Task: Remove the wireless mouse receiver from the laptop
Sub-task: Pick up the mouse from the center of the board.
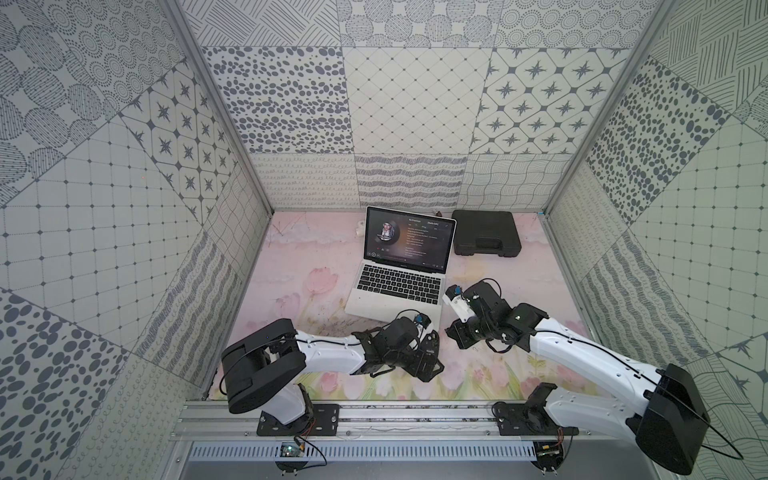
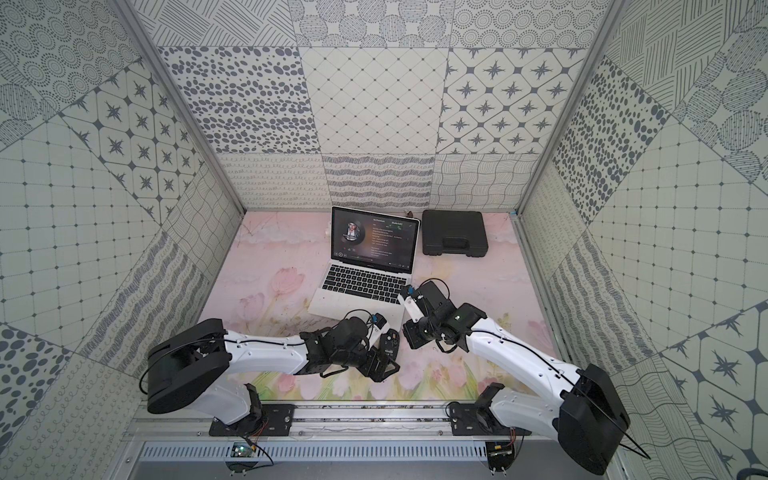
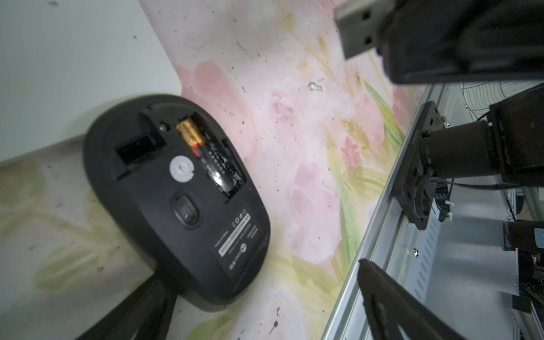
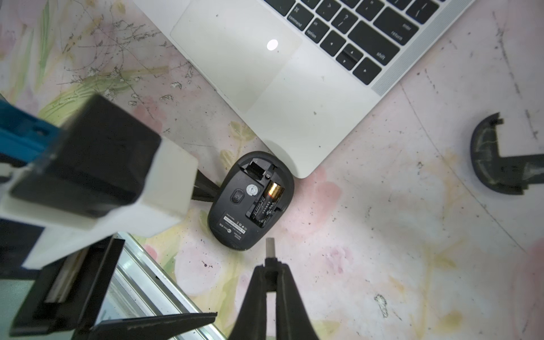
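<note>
The silver laptop (image 1: 399, 286) (image 2: 361, 282) (image 4: 294, 88) stands open on the floral mat. My right gripper (image 4: 270, 266) (image 1: 452, 332) is shut on the wireless mouse receiver (image 4: 270, 250) (image 3: 356, 32), whose metal plug sticks out past the fingertips, clear of the laptop and well above the mat. A black mouse (image 4: 250, 200) (image 3: 176, 191) (image 2: 390, 338) lies belly up at the laptop's front corner, its battery bay uncovered. My left gripper (image 3: 262, 276) is open, and one finger (image 3: 141, 309) rests beside the mouse.
A black curved battery cover (image 4: 494, 159) lies on the mat to the right of the laptop. A black plastic case (image 1: 486, 232) (image 2: 455, 232) sits at the back right. The aluminium front rail (image 3: 382, 235) runs on the near side of both grippers.
</note>
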